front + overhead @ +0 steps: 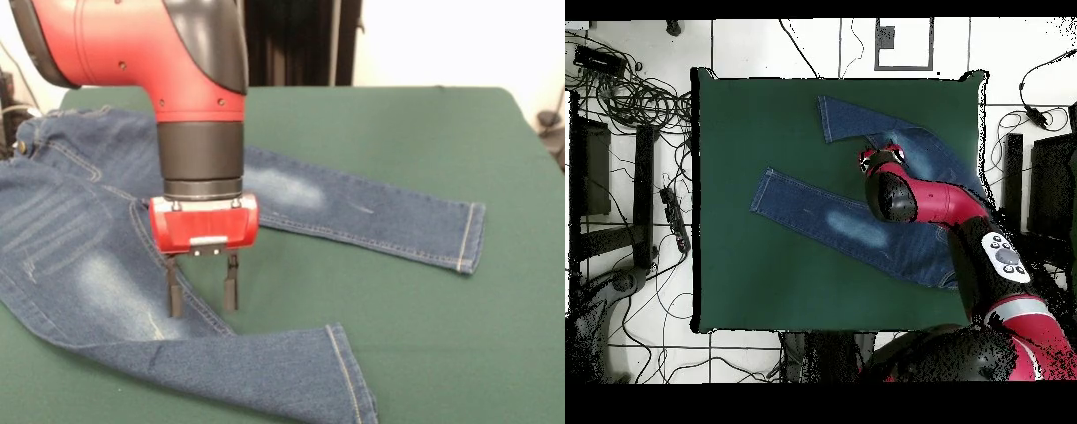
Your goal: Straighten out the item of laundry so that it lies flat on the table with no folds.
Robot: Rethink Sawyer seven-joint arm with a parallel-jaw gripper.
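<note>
The blue denim jeans point(79, 238) lie on the dark green table point(397, 132), waist and brass button at the left edge of the front view. The two legs are spread in a V: one reaches right to a hem point(468, 237), the other runs to the near edge. My gripper point(202, 296) is open and empty, fingers pointing down, just above the inner seam of the near leg by the fold partway down. In the overhead view the jeans point(835, 220) lie at the table's point(745, 280) middle right, and my gripper point(873, 160) sits between the legs, its fingers hidden under the arm.
The faded patch on the far leg point(287, 187) lies just right of the arm. Bare green felt point(415, 309) lies beyond both hems in the front view. Cables and black stands point(625, 110) surround the table on the floor.
</note>
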